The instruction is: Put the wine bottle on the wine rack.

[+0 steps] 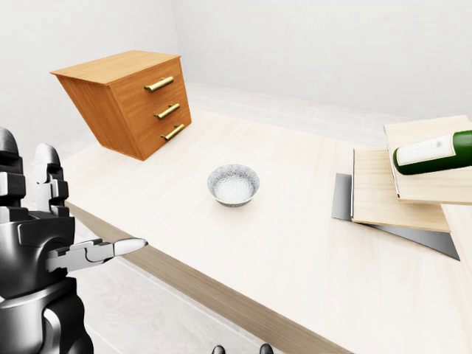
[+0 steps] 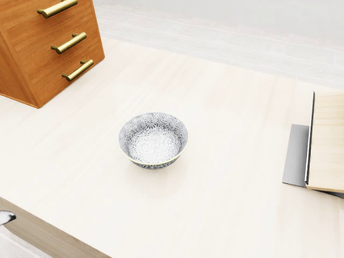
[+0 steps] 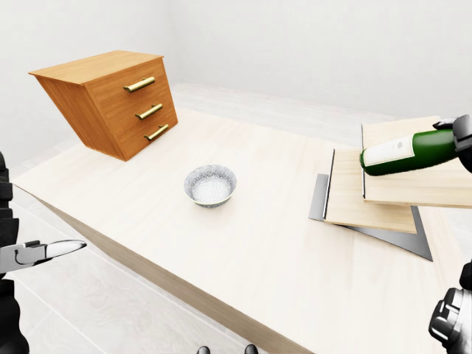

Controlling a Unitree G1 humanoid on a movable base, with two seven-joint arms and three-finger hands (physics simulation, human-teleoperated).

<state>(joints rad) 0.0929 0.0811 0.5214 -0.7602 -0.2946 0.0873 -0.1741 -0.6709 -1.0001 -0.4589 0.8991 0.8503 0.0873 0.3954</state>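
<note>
A green wine bottle (image 3: 405, 153) with a white label lies level in the air at the right of the right-eye view, above a stack of pale wooden boards (image 3: 369, 200). My right hand (image 3: 463, 137) shows only as dark fingers at the picture's right edge, closed round the bottle's neck end. My left hand (image 1: 77, 214) stands low at the left of the left-eye view, off the table's near edge. Its fingers are spread and hold nothing. I cannot pick out a wine rack for certain.
A patterned grey bowl (image 2: 153, 140) sits mid-table on the pale wooden table (image 1: 295, 243). A wooden chest of drawers (image 1: 133, 99) with brass handles stands at the upper left. A grey metal sheet (image 3: 402, 240) lies under the boards.
</note>
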